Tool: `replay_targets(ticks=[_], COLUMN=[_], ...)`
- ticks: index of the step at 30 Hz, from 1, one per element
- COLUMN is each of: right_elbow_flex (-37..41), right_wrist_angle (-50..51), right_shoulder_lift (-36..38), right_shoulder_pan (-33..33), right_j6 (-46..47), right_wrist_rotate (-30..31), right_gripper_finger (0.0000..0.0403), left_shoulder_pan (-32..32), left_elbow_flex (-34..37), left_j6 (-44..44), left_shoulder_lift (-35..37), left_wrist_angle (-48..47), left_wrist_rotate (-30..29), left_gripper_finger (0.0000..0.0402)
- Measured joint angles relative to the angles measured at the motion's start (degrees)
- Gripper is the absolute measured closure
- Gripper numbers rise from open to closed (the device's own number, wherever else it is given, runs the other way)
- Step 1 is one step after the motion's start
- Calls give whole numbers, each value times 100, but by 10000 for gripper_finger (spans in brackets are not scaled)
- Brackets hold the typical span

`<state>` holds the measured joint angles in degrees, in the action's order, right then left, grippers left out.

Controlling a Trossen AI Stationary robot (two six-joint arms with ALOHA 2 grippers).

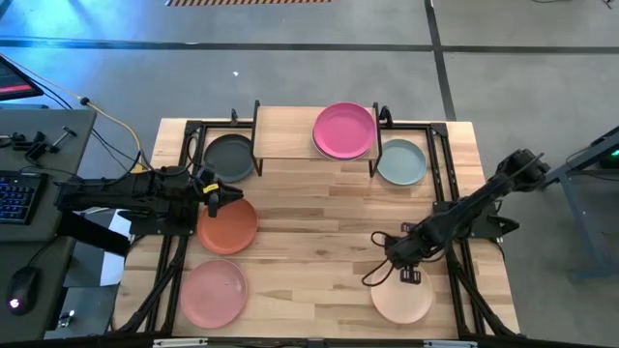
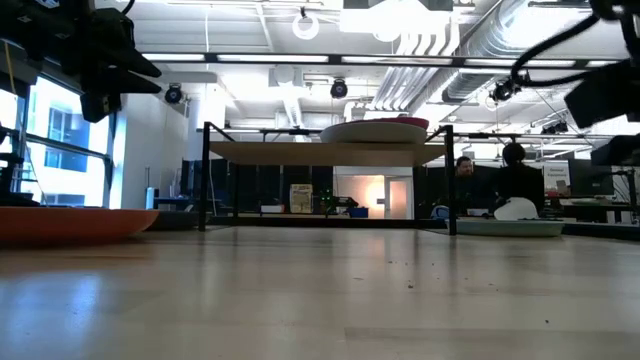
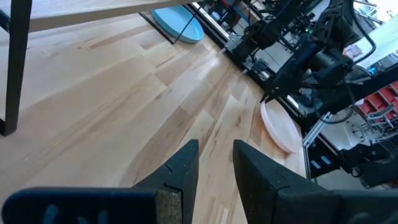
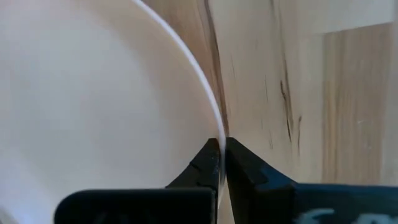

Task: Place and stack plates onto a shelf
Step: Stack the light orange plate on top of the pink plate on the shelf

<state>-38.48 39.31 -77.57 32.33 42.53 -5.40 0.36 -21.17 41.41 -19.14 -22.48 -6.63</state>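
The shelf (image 1: 290,143) stands at the table's far edge with the magenta plate (image 1: 344,130) on its right half. The dark grey plate (image 1: 228,158) lies left of the shelf and the pale teal plate (image 1: 400,161) right of it. The terracotta plate (image 1: 228,226), the pink plate (image 1: 213,292) and the cream plate (image 1: 402,300) lie nearer. My left gripper (image 1: 215,190) hangs open above the terracotta plate's far rim, touching nothing. My right gripper (image 1: 406,274) is shut on the cream plate. No tan or grey-green plate shows. My right gripper holds the cream plate by its rim (image 4: 211,124), on the side toward the table's far edge. The rim is pinched between the two fingers, one over the plate's inside and one outside. The fingers point almost straight down. Whether the plate is off the table, I cannot tell.
Black metal frame rails (image 1: 184,155) run along the table's left and right sides and behind the shelf. Bare wood (image 1: 309,242) lies in the table's middle, and the shelf's left half is bare. A desk with a keyboard (image 1: 14,193) is at the left. People sit in the room beyond (image 2: 515,175).
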Motion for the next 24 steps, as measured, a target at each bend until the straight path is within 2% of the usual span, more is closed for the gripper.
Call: replay_targets(ticks=[15,24], right_elbow_flex=[0,0], right_wrist_angle=[212,206], right_shoulder_lift=[1180,1707], right_shoulder_pan=[-669,-1224], right_j6=[-7,-47], right_wrist_rotate=[341,312], right_gripper_finger=[403,403], left_shoulder_pan=[0,0], left_elbow_flex=[0,0], left_j6=[0,-2], left_shoulder_lift=[0,1], left_wrist_angle=[-1,-4], left_wrist_rotate=[-24,-28], left_gripper_finger=[312,312])
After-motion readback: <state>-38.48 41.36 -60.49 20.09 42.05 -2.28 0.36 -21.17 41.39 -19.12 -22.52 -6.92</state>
